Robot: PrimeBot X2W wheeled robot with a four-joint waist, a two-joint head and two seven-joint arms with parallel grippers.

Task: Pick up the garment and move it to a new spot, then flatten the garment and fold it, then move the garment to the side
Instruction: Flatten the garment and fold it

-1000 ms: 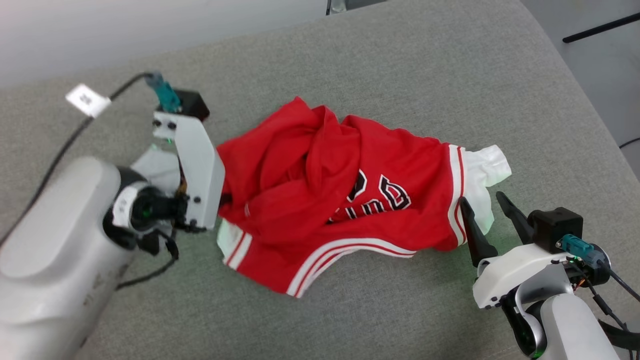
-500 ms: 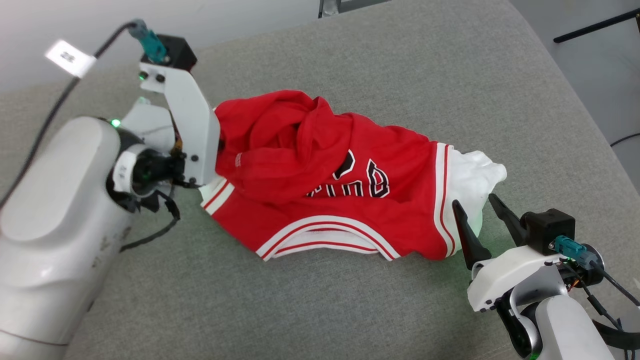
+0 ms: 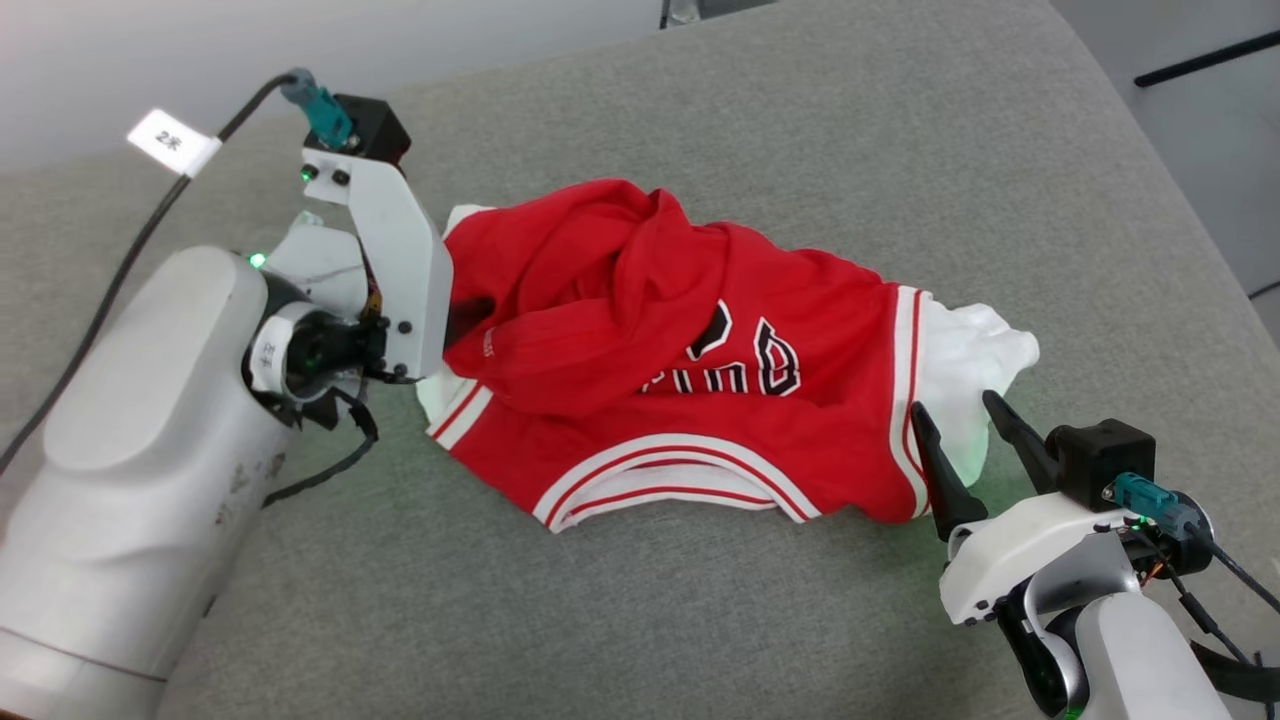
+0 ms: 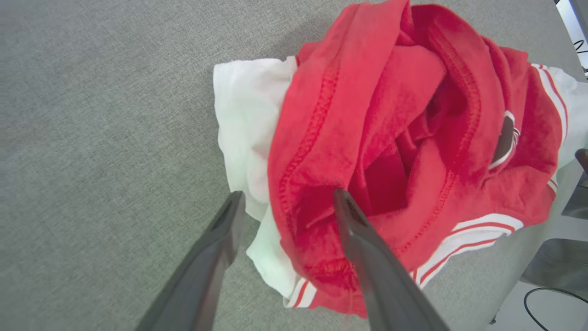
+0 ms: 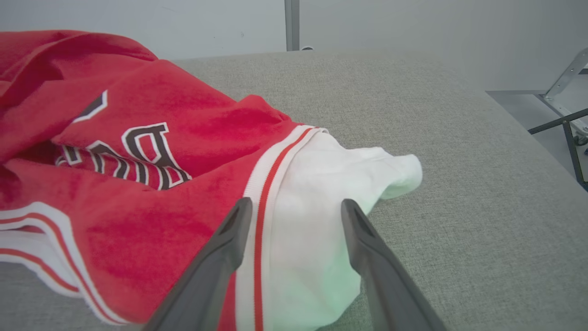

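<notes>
— Where is the garment (image 3: pixel 680 380) lying?

— Crumpled on the grey cushioned surface (image 3: pixel 800 120), between the two arms. Its red body is heaped in folds at the robot's left. Towards the right it lies flatter, with the black numerals (image 3: pixel 745 355) partly showing under a fold.

— And the left gripper (image 4: pixel 285 197)?

— Its fingers are spread apart, pinching nothing. In the left wrist view one finger sits over the edge of a white sleeve (image 4: pixel 243 115) and the grey surface. The other reaches into the red folds, just past a stitched hem. The bunched red edge lies between the two. (In the head view the white mount of that wrist hides most of the fingers.)

— The right gripper (image 3: pixel 952 402)?

— Also spread wide, holding nothing. It points at the garment's other end, where the second white sleeve (image 3: pixel 985 360) sticks out beyond the striped trim (image 3: pixel 905 390). In the right wrist view one finger lies just beside the red stripe, the other over the sleeve's far side. I cannot tell whether the tips touch the cloth.

— Anything at the near edge?

— A curved band of white and red stripes (image 3: pixel 670 480) runs along the garment's near side, flat on the surface.
</notes>
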